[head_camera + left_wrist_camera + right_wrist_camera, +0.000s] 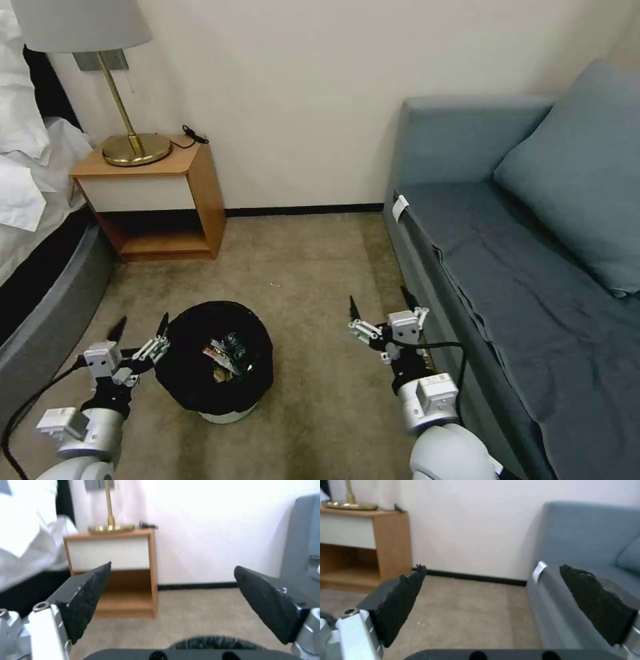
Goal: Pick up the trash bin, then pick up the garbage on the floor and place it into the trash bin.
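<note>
the trash bin (215,363) stands on the carpet between sofa (533,267) and bed (33,267), nearer the bed, with the garbage (225,355) already lying inside it. the left claw (140,328) hangs released just beside the bin's rim; the right claw (381,308) hangs released, well apart from the bin toward the sofa. judging by this, collecting looks done; any next move calls for checking the floor around the bin for leftover litter.

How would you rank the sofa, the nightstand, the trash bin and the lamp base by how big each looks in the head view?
1. Sofa, by far the largest.
2. Nightstand.
3. Trash bin; it sits nearer the camera, so its margin below the nightstand is unsure.
4. Lamp base, smallest.
</note>
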Robot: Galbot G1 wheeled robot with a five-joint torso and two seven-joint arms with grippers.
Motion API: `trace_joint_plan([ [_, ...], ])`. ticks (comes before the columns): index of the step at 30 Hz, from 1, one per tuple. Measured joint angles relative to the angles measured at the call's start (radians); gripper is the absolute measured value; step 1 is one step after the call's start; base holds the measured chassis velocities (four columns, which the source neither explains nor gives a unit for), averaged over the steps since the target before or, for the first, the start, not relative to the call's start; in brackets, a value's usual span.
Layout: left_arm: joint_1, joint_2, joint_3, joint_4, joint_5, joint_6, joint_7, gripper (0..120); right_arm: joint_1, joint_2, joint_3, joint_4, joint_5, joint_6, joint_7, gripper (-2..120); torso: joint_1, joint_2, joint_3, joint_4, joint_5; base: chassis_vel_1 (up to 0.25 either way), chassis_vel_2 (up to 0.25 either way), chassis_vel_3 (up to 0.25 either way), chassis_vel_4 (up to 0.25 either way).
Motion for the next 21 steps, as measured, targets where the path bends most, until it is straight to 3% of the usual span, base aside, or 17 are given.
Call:
trace_joint_plan([
  [3,0.028,-0.030,0.055,-0.042,0.053,-0.043,-0.047,100,-0.087,0.035,0.060,0.014,-0.089,0.052,-0.043,100,0.000,0.000,0.000,0.0000,0.0000,0.000,0.000,0.000,0.000],
  [5,0.032,-0.034,0.065,-0.046,0.062,-0.047,-0.052,100,-0.100,0.041,0.066,0.017,-0.100,0.060,-0.047,100,0.000,0.000,0.000,0.0000,0.0000,0.000,0.000,0.000,0.000],
  [9,0.084,-0.051,0.160,-0.062,0.175,-0.070,-0.087,100,-0.179,0.091,0.098,0.031,-0.175,0.127,-0.067,100,0.000,0.000,0.000,-0.0001,-0.0003,0.000,0.000,0.000,0.000],
  [10,0.084,-0.051,0.160,-0.062,0.175,-0.070,-0.087,100,-0.179,0.091,0.098,0.031,-0.175,0.127,-0.067,100,0.000,0.000,0.000,-0.0001,-0.0003,0.000,0.000,0.000,0.000],
  [11,0.108,-0.052,0.199,-0.067,0.196,-0.077,-0.100,100,-0.202,0.109,0.116,0.031,-0.208,0.157,-0.077,100,0.000,0.000,0.000,-0.0001,-0.0002,0.000,0.000,0.000,0.000],
  [12,0.121,-0.054,0.223,-0.069,0.203,-0.082,-0.106,100,-0.212,0.119,0.125,0.031,-0.222,0.164,-0.077,100,0.000,0.000,0.000,0.0001,-0.0002,0.000,0.000,0.000,0.000],
  [15,0.127,-0.054,0.234,-0.070,0.207,-0.084,-0.108,100,-0.218,0.124,0.129,0.031,-0.227,0.167,-0.078,100,0.000,0.000,0.000,0.0000,-0.0002,0.000,0.000,0.000,0.000],
  [19,0.177,-0.064,0.334,-0.098,0.217,-0.089,-0.131,100,-0.240,0.151,0.159,0.040,-0.240,0.170,-0.080,100,0.000,0.000,0.000,0.0001,-0.0002,0.000,0.000,0.000,0.000],
  [21,0.185,-0.067,0.361,-0.111,0.211,-0.088,-0.140,100,-0.235,0.154,0.169,0.041,-0.239,0.170,-0.080,100,0.000,0.000,0.000,0.0000,-0.0002,0.000,0.000,0.000,0.000],
])
